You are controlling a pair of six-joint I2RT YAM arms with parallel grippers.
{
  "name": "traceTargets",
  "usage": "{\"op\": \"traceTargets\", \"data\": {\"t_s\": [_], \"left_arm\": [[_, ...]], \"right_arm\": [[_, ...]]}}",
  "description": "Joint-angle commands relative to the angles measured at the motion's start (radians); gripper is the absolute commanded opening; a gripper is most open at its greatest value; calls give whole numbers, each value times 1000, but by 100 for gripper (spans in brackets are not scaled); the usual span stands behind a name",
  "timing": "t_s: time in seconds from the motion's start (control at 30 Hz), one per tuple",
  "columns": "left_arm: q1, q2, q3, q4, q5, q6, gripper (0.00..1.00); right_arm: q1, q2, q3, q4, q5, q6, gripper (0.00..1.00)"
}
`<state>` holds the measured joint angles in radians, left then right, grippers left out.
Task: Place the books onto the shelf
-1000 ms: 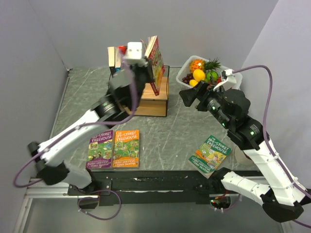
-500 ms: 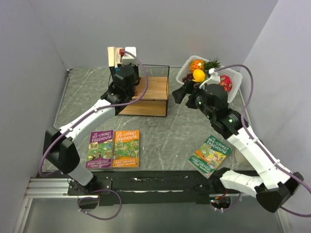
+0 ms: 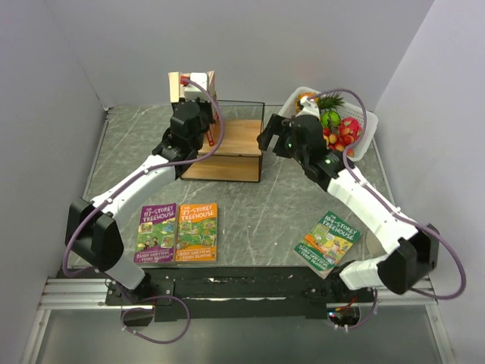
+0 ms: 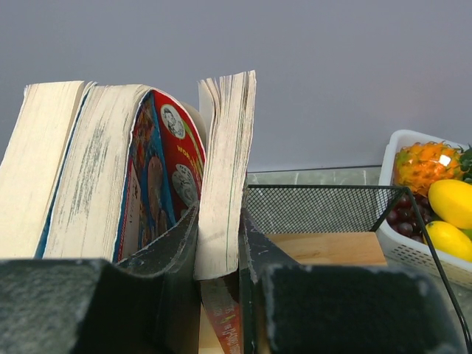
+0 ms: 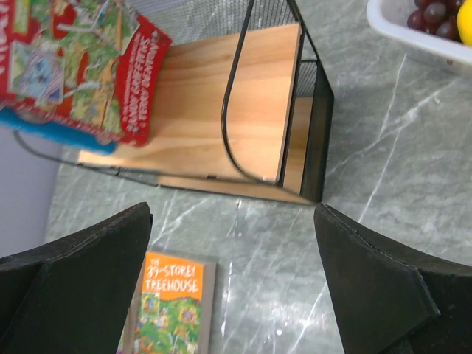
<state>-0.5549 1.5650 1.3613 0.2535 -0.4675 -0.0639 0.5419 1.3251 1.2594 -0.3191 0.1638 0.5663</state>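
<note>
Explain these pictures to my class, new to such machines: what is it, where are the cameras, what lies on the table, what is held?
Two robot arms stand at a table's near edge. One camera looks down from above; one sits on each wrist. The left tool grips an upright book beside other standing books at the shelf. The right tool is open, empty. A purple book, an orange book and a green book lie flat on the table; a fruit basket stands far right.
</note>
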Motion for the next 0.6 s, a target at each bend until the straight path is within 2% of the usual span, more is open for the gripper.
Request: {"op": "traceTargets", "data": {"t_s": [0.0,0.17,0.23,0.33,0.47,0.5,0.57], "left_arm": [[9,-46,-37,82,46,-8,1],[7,-49,-57,56,27,4,1],[9,-52,-57,50,9,4,4],[7,-57,-51,33,-8,6,16],[7,-65,-44,12,-25,9,29],[9,-66,-41,0,-23,10,36],[9,-74,-39,-8,-29,10,41]], "right_arm": [[-28,69,109,32,40,-26,96],[-57,157,164,31,17,-36,89],[-63,180,170,34,2,-37,85],[-63,189,169,48,-15,-34,81],[-66,189,163,58,-30,-26,81],[-65,189,163,60,-33,-26,81],[-66,187,160,63,-37,-26,81]]}}
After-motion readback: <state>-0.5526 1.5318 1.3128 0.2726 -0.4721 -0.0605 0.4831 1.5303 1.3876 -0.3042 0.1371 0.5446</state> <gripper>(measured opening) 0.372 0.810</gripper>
